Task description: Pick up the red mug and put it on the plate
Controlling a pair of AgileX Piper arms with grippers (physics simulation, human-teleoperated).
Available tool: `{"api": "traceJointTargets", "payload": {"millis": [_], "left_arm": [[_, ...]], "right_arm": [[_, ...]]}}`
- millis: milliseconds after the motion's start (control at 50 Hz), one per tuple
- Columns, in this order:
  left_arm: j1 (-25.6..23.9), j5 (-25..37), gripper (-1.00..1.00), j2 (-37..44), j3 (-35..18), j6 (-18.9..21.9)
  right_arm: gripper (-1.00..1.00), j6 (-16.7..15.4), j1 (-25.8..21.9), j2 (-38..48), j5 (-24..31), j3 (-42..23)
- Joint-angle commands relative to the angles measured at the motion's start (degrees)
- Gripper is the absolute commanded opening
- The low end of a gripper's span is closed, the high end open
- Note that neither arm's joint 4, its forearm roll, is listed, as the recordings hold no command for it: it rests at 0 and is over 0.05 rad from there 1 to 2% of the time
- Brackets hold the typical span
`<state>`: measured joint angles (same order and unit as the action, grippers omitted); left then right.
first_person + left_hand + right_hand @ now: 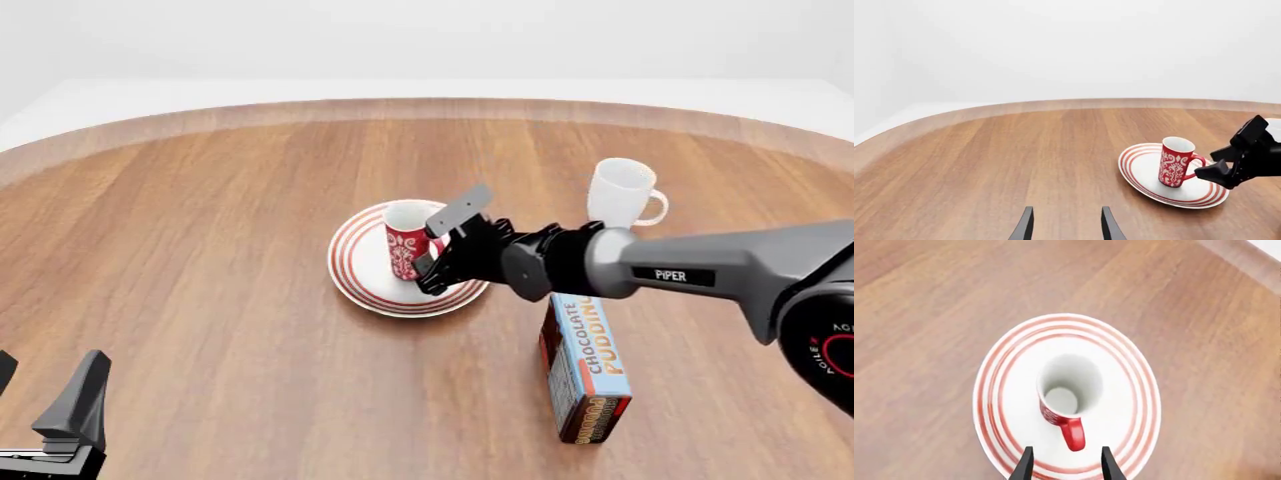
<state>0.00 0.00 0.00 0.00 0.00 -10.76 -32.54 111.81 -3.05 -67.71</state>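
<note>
I see mug (1069, 390) upright on plate (1004, 375), placing done. Right gripper (1065, 462) open, empty, handle just ahead between fingertips. I must only retract.

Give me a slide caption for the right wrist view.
Red mug upright on the plate, its handle toward the open right pincer.

- two mugs showing: one red mug (404, 243), one white mug (622, 193)
- one plate (358, 268) sitting
- one pudding box (585, 369) lying
- two grippers showing: left gripper (51, 412), right gripper (445, 240)
</note>
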Motion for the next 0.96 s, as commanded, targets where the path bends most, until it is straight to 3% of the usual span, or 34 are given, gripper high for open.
{"api": "traceJointTargets", "payload": {"millis": [20, 480, 960], "left_arm": [[0.0, 0.0, 1.0, 0.0, 0.0, 0.0], [0.0, 0.0, 1.0, 0.0, 0.0, 0.0], [0.0, 0.0, 1.0, 0.0, 0.0, 0.0]], "right_arm": [[1.0, 0.5, -0.3, -2.7, 0.3, 1.7], [1.0, 1.8, -1.6, -16.0, 0.0, 11.8], [1.0, 2.0, -3.0, -25.4, 2.3, 16.6]]}}
